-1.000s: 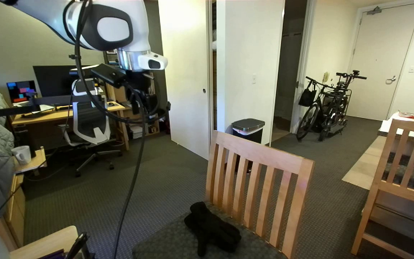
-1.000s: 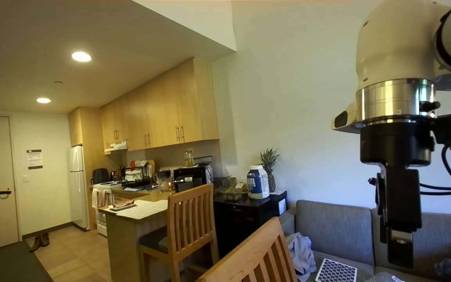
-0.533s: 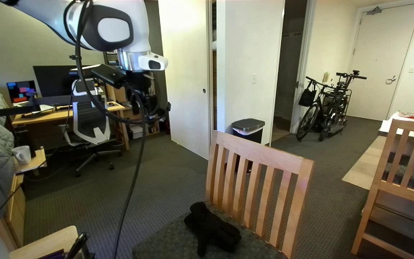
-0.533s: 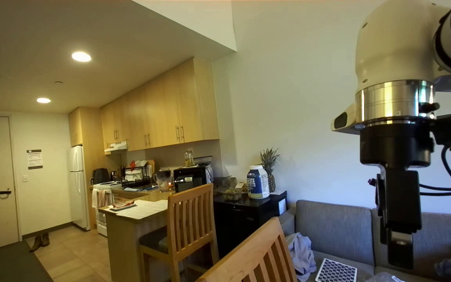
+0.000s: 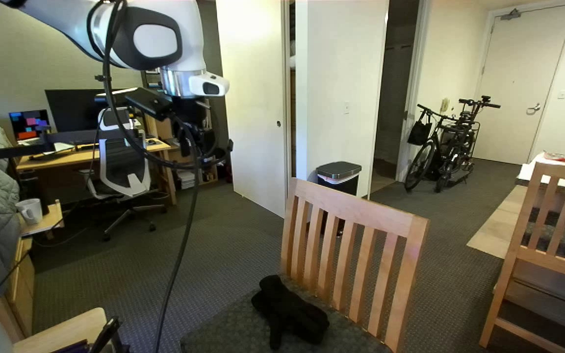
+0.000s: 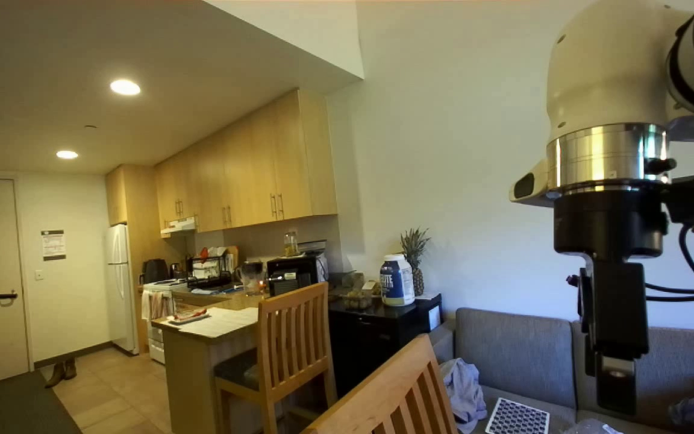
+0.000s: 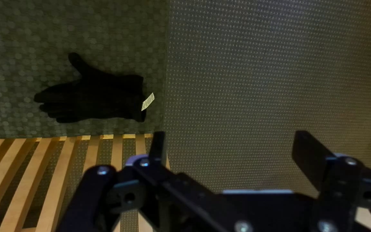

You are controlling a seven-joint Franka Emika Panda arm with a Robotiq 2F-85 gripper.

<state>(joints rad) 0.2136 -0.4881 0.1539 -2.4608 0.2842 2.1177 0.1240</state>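
Note:
My gripper (image 7: 230, 135) is open, with its two dark fingers wide apart and nothing between them in the wrist view. It hangs pointing down from the arm, high above the floor, and also shows in both exterior views (image 5: 201, 142) (image 6: 617, 386). The nearest thing below is a black glove (image 7: 98, 96) with a white tag (image 7: 147, 101) at its cuff. The glove (image 5: 290, 314) lies flat on the dotted seat (image 7: 21, 42) of a wooden chair (image 5: 400, 223), left of the fingers in the wrist view. The gripper touches nothing.
The chair's slatted back (image 7: 55, 183) rises beside the seat. Grey carpet (image 7: 269, 80) spreads right of it. A black cable (image 5: 183, 250) hangs from the arm. A bin (image 5: 339, 171), a desk chair (image 5: 123, 162), another wooden chair (image 6: 293, 343) and a grey sofa (image 6: 512, 349) stand around.

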